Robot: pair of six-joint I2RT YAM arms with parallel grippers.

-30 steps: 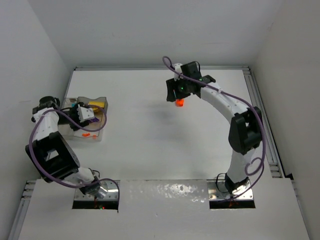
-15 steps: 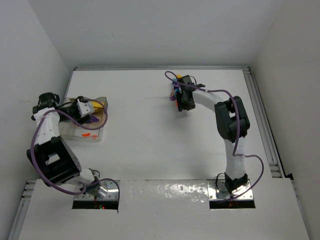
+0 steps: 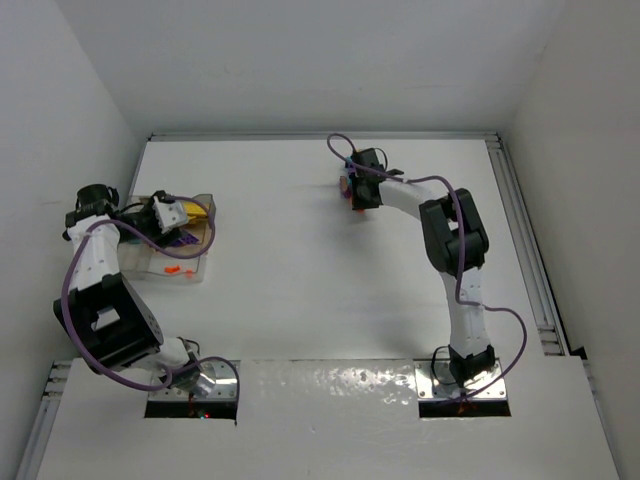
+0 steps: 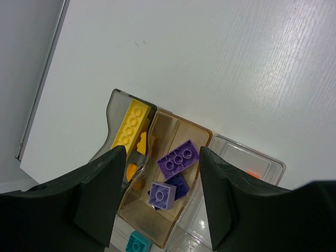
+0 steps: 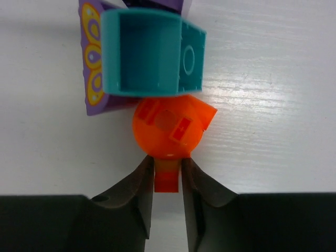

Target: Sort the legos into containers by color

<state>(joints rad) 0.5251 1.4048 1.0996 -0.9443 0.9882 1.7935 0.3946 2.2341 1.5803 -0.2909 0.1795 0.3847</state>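
At the left of the overhead view, the clear shallow plastic compartmented tray (image 3: 196, 272) sits on the white table (image 3: 300, 290), well apart from the loose pieces, and the left gripper (image 3: 163, 216) hangs over it. Its wrist camera shows it released, the two dark fingers (image 4: 100, 194) spread wide with nothing between them.

Below them, the grey-walled compartment at the left holds a long yellow brick (image 4: 131, 125). The tan-edged middle compartment holds a purple studded brick (image 4: 179, 157), a smaller purple square brick (image 4: 161, 194) and a dark blue brick (image 4: 180, 185) partly under it. A teal corner (image 4: 139, 243) shows at the bottom edge, and a bit of orange (image 4: 253, 173) lies in the clear compartment at the right.

In the upper middle of the overhead view, the right gripper (image 3: 358, 196) is down at the table. Seen from its wrist, it is clenched on the short tab of an orange round lego piece (image 5: 168, 126), both fingers (image 5: 143, 189) against the tab's sides. Above, touching the orange piece, lies a hollow teal brick (image 5: 142, 52). A purple plate printed with yellow ovals (image 5: 93, 68) stands against its left side.
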